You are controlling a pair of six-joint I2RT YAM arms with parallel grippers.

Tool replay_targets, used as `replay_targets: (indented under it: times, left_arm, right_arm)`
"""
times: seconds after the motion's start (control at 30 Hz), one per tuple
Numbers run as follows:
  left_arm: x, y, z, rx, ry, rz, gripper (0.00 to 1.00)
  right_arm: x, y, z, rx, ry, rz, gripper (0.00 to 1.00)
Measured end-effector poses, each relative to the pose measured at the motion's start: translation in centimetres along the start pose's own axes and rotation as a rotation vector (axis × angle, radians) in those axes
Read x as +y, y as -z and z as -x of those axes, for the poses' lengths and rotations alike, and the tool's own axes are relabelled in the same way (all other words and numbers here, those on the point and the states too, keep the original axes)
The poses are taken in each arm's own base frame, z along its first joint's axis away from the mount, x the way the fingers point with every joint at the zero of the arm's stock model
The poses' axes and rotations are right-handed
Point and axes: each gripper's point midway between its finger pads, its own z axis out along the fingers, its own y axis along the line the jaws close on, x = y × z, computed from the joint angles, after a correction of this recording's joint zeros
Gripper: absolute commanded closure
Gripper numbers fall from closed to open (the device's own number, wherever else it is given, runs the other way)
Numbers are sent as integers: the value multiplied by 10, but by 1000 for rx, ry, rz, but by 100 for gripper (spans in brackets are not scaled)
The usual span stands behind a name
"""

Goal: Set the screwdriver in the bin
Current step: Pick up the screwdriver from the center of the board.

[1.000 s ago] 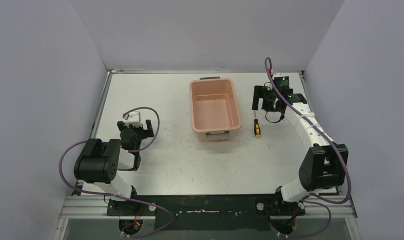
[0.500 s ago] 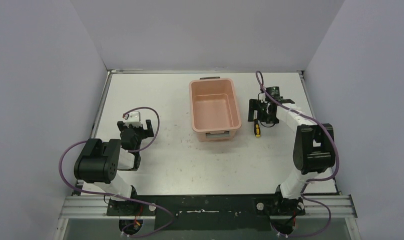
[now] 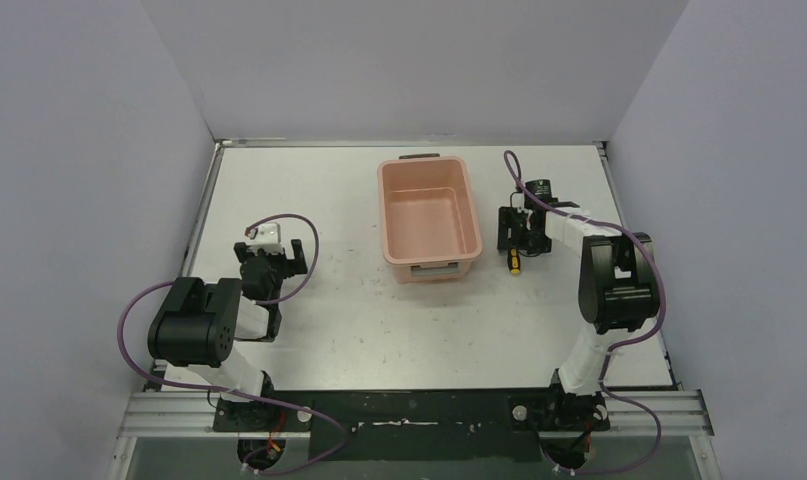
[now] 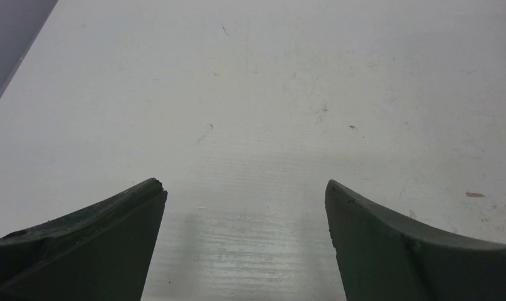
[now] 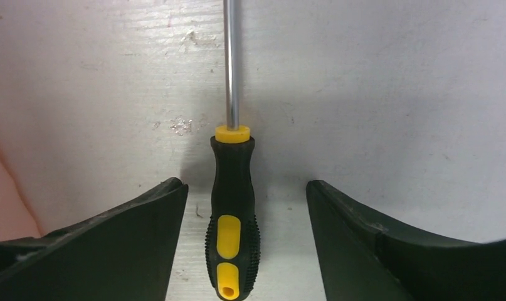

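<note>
While the right claw hangs spread apart, the black-and-yellow screwdriver lies in its gap, touching neither side.

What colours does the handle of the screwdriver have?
The screwdriver handle is black with yellow inlays and a yellow collar; the right wrist view shows it best.

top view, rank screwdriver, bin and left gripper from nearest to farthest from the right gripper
1. screwdriver, right at the right gripper, its handle between the open fingers.
2. bin, just to that gripper's left.
3. left gripper, far left, beyond the bin.
</note>
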Motion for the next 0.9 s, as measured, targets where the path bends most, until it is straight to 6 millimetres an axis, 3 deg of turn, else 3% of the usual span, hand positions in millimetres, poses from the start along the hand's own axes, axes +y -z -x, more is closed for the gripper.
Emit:
replay_targets:
  times: [0.13,0.27,0.57,0.73,0.9]
  left_arm:
    - [0,0,0,0,0,0,3]
    - [0,0,0,0,0,0,3]
    - [0,0,0,0,0,0,3]
    - [0,0,0,0,0,0,3]
    - [0,0,0,0,0,0,3]
  right_arm:
    - [-2,0,0,-1,4,-10,69]
    - [-3,0,0,1,5,-18,82]
    - [-5,10,-1,3,4,-26,84]
    - [-3,32,10,-31,6,-24,84]
    - [1,65,36,-114,14,-17,83]
